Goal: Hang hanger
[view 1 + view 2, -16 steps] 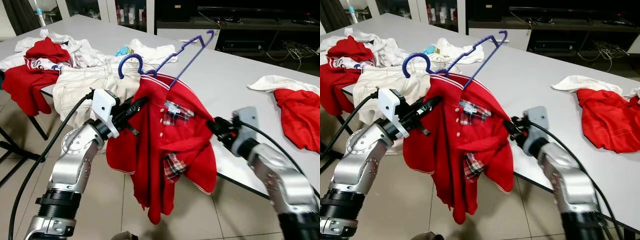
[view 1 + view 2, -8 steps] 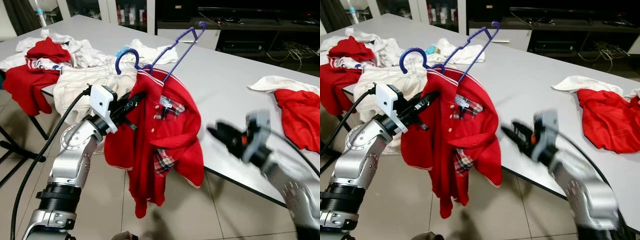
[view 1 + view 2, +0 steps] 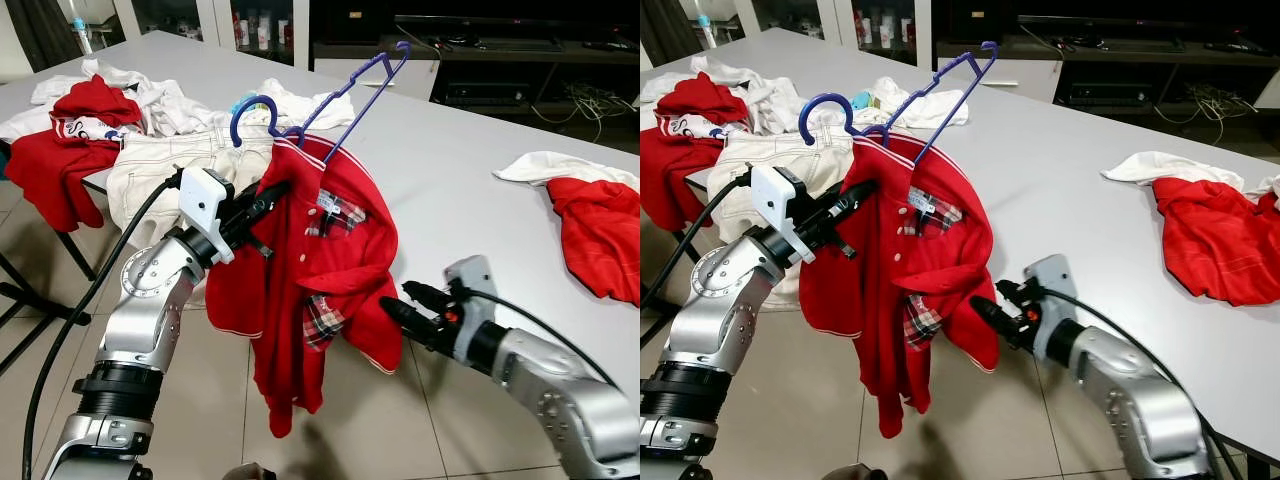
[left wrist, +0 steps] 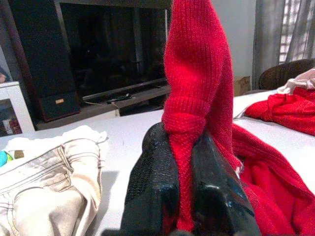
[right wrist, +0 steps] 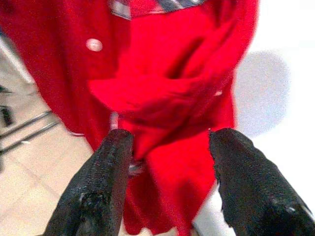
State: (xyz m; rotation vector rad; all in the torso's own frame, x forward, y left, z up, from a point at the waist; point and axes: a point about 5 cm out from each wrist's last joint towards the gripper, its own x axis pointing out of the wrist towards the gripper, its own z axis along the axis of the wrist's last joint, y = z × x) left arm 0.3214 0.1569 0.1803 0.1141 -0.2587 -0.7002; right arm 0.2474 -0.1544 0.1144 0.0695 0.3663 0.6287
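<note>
1 hand [image 3: 268, 195] pinches shirt [image 3: 320, 300] beyond table edge [image 3: 470, 362].

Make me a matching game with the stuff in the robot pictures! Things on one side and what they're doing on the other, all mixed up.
Things:
1. blue hanger
2. red polo shirt
3. beige jeans
4. right gripper

States:
A. lying flat on the table
B. open, pointing at the shirt's lower edge
C. sticking up out of a collar
D. pinched in the left gripper and dangling toward the floor

Pairs: 1-C, 2-D, 3-A, 4-B
</note>
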